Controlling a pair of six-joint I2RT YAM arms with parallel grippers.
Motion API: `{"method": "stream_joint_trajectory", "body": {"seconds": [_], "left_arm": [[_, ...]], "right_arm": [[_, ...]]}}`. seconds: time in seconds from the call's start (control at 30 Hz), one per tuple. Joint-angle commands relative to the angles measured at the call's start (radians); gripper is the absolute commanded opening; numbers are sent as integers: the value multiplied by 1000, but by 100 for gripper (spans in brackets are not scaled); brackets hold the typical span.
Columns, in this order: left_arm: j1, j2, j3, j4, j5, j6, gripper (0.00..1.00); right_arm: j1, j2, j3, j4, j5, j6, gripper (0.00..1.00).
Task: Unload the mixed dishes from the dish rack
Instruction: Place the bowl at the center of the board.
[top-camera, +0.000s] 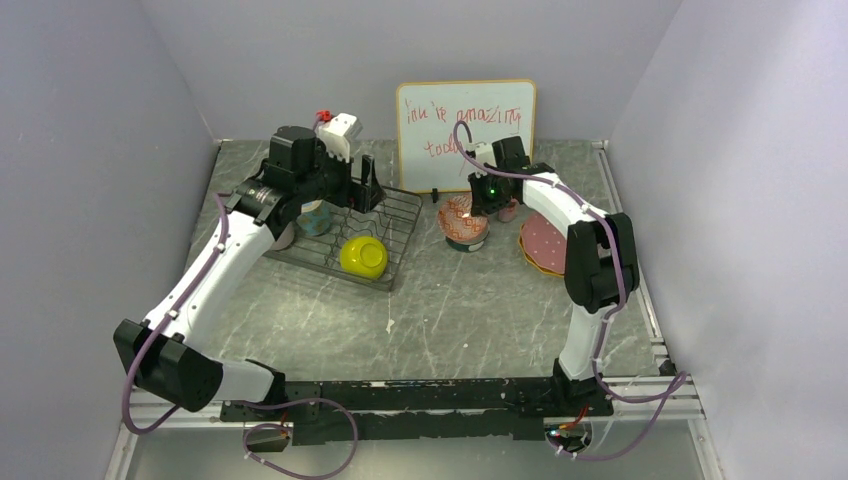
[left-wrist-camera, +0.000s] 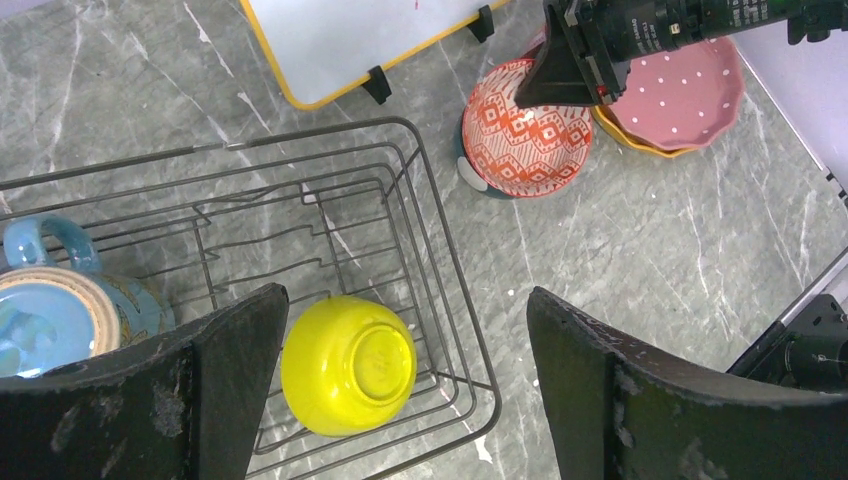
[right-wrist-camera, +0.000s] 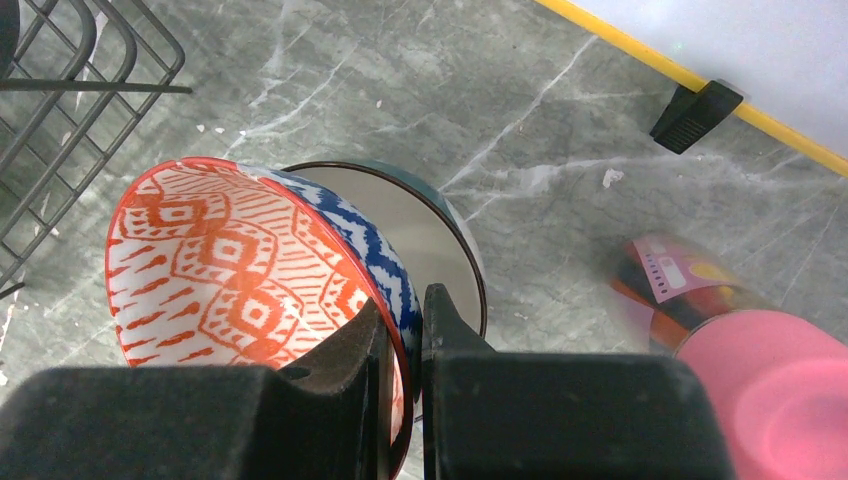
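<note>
The right gripper (right-wrist-camera: 405, 310) is clamped on the rim of the blue-patterned bowl (right-wrist-camera: 230, 270), one finger inside the orange-and-white lining and one against the blue outside. The bowl hangs tilted, its open side turned left, right of the dish rack (top-camera: 400, 215) and just near of the white board (top-camera: 466, 135) with its red writing. Under and behind the bowl stands a round dark-rimmed cup (right-wrist-camera: 420, 220). The bowl overlaps its mouth, though whether the two touch cannot be told. To the right of the gripper lies a small pink bottle (right-wrist-camera: 690, 290), blurred in the wrist view. Beyond it, towards the right wall, the pink speckled plate (left-wrist-camera: 690, 95) sits stacked on the orange-yellow plate (left-wrist-camera: 625, 140).

The left gripper (left-wrist-camera: 405, 303) hovers over the rack with its jaws spread wide and nothing between them. Below it the yellow bowl (left-wrist-camera: 348, 364) lies upside down in the rack's near right corner, its foot ring facing up. The blue mug (left-wrist-camera: 60, 310) stands upright at the rack's left side, partly hidden by the left finger (left-wrist-camera: 225, 390), its handle pointing to the far side. The wavy dividers between mug and bowl hold nothing. Everything rests on the grey marbled table (top-camera: 450, 310).
</note>
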Motion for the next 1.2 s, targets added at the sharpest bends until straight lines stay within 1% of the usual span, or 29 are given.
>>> {"method": "stream_joint_trajectory", "body": {"seconds": [0.0, 0.17, 0.43, 0.67, 1.17], "left_arm": [[7, -37, -6, 38, 27, 24, 94], [6, -37, -6, 38, 32, 25, 94], [6, -44, -3, 32, 34, 30, 94], [8, -49, -8, 35, 37, 31, 94], [17, -53, -9, 35, 52, 30, 94]], "right_arm": [[-6, 1, 31, 61, -31, -9, 0], [-8, -1, 16, 68, -27, -9, 3], [-19, -13, -7, 81, -37, -12, 16], [-19, -19, -23, 89, -41, -14, 18], [-20, -46, -24, 93, -12, -30, 30]]}}
